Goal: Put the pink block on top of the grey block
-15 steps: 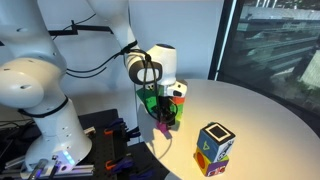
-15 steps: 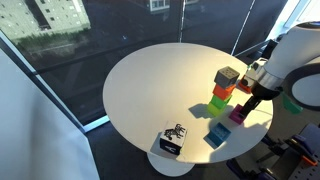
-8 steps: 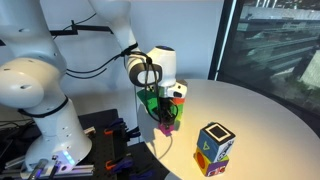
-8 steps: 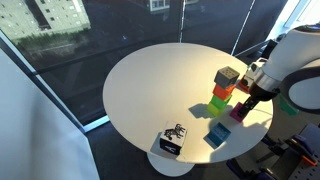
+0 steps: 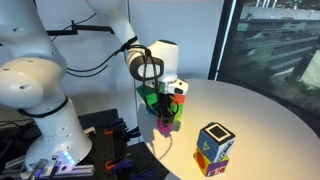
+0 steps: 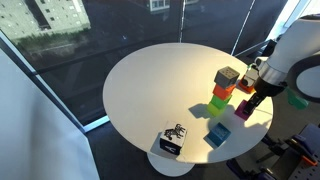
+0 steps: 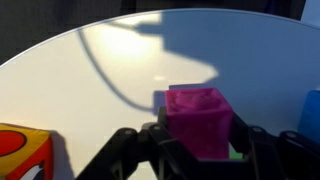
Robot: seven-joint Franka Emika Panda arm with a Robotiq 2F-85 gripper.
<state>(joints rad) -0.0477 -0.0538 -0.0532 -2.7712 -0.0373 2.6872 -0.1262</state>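
Observation:
The pink block [image 7: 198, 120] is at the bottom centre of the wrist view, clamped between the dark fingers [image 7: 148, 142] of my gripper [image 7: 200, 140], which is shut on it. In both exterior views the gripper [image 5: 166, 112] [image 6: 248, 104] holds the pink block [image 5: 167, 124] [image 6: 243, 111] low over the table edge, right beside a small stack. The grey block [image 6: 228, 76] [image 5: 177, 90] tops that stack, over an orange block [image 6: 222, 90] and a green block [image 6: 218, 103]. The pink block hangs lower than the grey block.
The round white table [image 6: 150, 90] also carries a blue block [image 6: 216, 136] and a black-and-white patterned cube [image 6: 172, 142]. A larger multicoloured cube [image 5: 213, 148] [image 7: 20, 150] stands near the front edge. The robot base [image 5: 47, 157] and dark windows surround the table.
The jaws have shut on the pink block. The gripper and block look very slightly higher than before; the stack has not moved.

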